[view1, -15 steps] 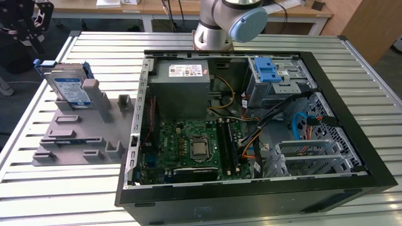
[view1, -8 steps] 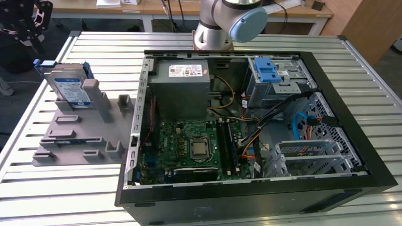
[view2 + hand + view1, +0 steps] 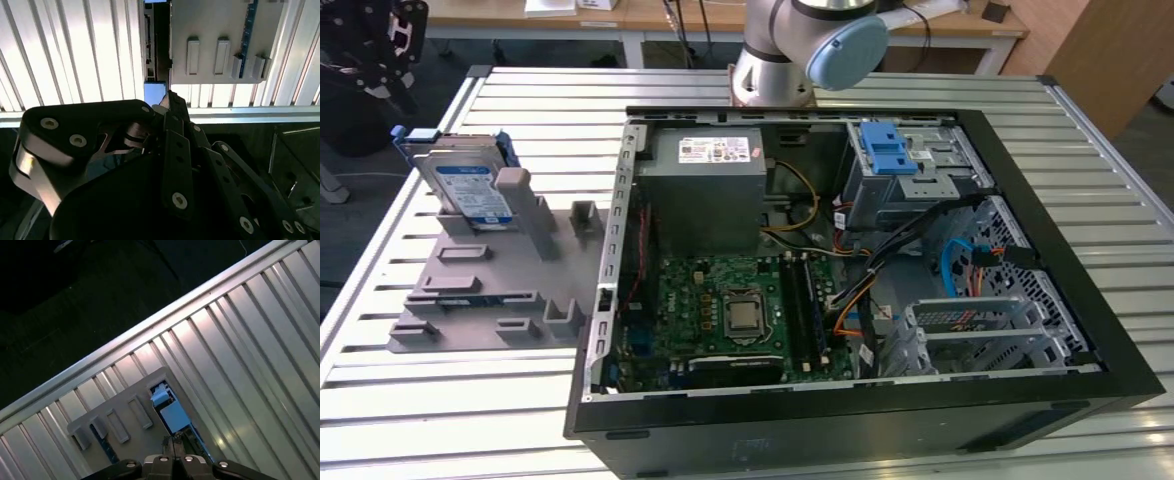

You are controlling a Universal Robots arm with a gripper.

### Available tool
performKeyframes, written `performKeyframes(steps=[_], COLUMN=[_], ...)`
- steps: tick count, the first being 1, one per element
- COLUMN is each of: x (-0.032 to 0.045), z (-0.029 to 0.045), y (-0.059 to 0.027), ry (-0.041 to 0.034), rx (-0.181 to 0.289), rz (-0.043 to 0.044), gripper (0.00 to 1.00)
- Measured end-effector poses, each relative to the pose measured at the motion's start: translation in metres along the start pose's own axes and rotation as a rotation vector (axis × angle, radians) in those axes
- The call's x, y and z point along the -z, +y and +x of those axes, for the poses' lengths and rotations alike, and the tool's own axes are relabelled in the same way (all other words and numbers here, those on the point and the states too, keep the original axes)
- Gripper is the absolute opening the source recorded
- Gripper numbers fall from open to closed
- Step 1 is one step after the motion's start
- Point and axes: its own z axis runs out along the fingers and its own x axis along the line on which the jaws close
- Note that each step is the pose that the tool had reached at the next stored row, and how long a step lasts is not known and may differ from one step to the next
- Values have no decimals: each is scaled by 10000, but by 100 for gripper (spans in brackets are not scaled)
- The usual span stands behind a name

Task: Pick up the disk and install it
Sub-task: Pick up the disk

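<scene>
**Disk parked in the stand, gripper hanging above it empty**

So the disk (image 3: 464,185) hasn't been picked up yet. It's standing on edge in a slot at the far end of the grey slotted stand (image 3: 480,290), label facing out, with its blue carrier frame running around the rim. Parking it upright probably makes sense: the top edge pokes above the stand's posts, so fingers can come straight down on both flat faces.

The gripper (image 3: 374,50) is up above and just past that same far end of the stand, well clear of the disk. In both wrist views the fingertips look pressed together with nothing between them (image 3: 169,100) (image 3: 174,442). Both cameras look down past the tips at the stand (image 3: 125,425) with the disk seen edge-on (image 3: 170,412), so the tool seems roughly lined up over it.

The open computer case (image 3: 1014,420) lies right beside the stand, on the exterior view's right. Its empty silver drive cage sits at the near right, which is likely where the disk belongs.
</scene>
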Motion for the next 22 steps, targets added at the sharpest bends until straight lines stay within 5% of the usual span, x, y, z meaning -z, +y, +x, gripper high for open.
performKeyframes(steps=[22], x=[-23], z=[0], y=[0], ry=[21], rx=[3378], rz=[-14], gripper=[11])
